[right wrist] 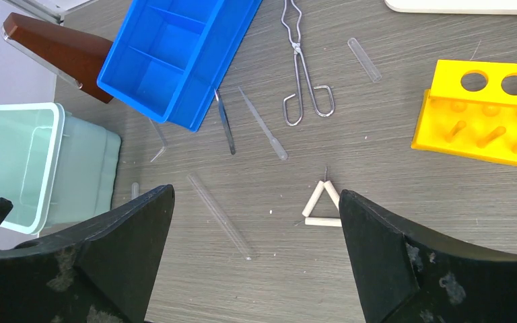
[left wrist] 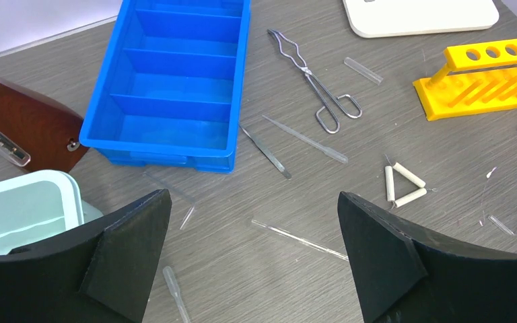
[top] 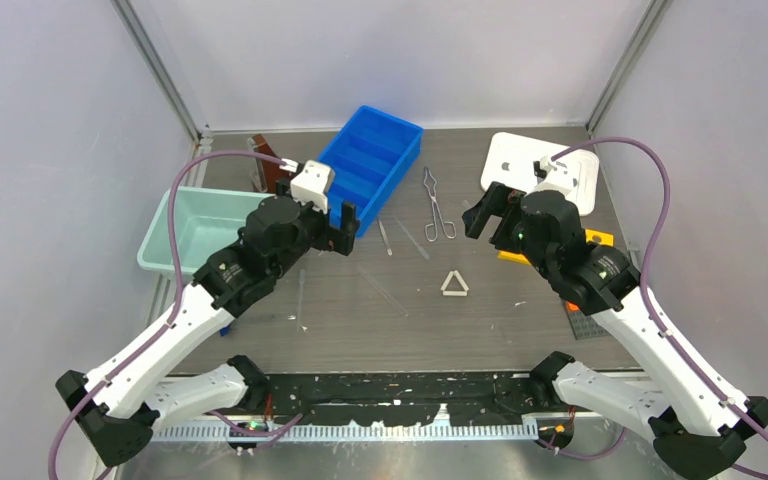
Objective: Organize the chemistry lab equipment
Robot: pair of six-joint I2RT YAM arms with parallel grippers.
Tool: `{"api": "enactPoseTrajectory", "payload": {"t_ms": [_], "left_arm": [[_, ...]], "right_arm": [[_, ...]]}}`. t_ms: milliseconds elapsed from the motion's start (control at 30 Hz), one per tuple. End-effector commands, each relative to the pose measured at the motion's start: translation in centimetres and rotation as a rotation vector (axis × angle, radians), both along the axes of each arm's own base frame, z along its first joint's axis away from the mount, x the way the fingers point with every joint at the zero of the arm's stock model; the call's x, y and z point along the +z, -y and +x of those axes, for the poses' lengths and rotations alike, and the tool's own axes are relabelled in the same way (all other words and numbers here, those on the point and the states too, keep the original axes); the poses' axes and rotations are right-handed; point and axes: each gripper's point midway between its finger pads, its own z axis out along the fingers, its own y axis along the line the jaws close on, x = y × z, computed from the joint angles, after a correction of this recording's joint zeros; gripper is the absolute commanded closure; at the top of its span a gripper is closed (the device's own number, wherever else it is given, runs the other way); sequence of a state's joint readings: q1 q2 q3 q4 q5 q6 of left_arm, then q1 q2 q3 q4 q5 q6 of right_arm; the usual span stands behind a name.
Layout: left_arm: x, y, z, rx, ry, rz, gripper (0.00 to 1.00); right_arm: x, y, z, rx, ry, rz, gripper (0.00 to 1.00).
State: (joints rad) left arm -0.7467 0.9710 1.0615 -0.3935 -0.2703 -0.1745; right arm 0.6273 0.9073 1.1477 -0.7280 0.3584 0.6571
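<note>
Lab equipment is pretty much all loose on the surface (top: 520, 310), so the sorting looks barely started imo. Blue divided tray (left wrist: 175, 74) has every compartment bare, and the teal tub (top: 195, 230) looks bare too as far as I can see. White lid (top: 505, 160) sits far right with the yellow rack (left wrist: 485, 84) near it. Silver tongs (left wrist: 304, 67), thin clear tubes (left wrist: 306, 138) and the small white triangle (left wrist: 390, 184) lie scattered in the middle. The 2 arms hover over it all, left end effector (left wrist: 252, 202) and right end effector (right wrist: 256, 195) both spread wide, holding nothing
</note>
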Motion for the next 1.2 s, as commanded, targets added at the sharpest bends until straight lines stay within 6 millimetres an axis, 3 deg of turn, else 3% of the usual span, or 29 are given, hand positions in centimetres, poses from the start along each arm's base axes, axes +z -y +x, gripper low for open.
{"api": "enactPoseTrajectory", "payload": {"t_ms": [0,333,700,833,1067,1167], "left_arm": [[2.9,-0.4,0.2,0.020,0.080,-0.049,0.02],[2.9,-0.5,0.3,0.024,0.081,-0.046,0.02],[3.0,-0.8,0.3,0.037,0.089,-0.041,0.02],[3.1,-1.0,0.4,0.046,0.095,-0.037,0.02],[3.4,-0.9,0.2,0.033,0.098,-0.048,0.02],[3.4,-1.0,0.2,0.039,0.101,-0.049,0.02]], "right_arm": [[1.3,0.3,0.3,-0.028,0.041,0.024,0.00],[1.0,0.3,0.2,-0.030,0.030,0.021,0.00],[-1.6,1.1,0.1,-0.037,-0.009,-0.057,0.01],[-3.6,0.5,0.1,0.018,-0.057,-0.120,0.12],[-8.3,0.9,0.6,0.006,-0.187,-0.251,0.47],[-10.0,1.4,0.8,-0.014,-0.231,-0.313,0.52]]}}
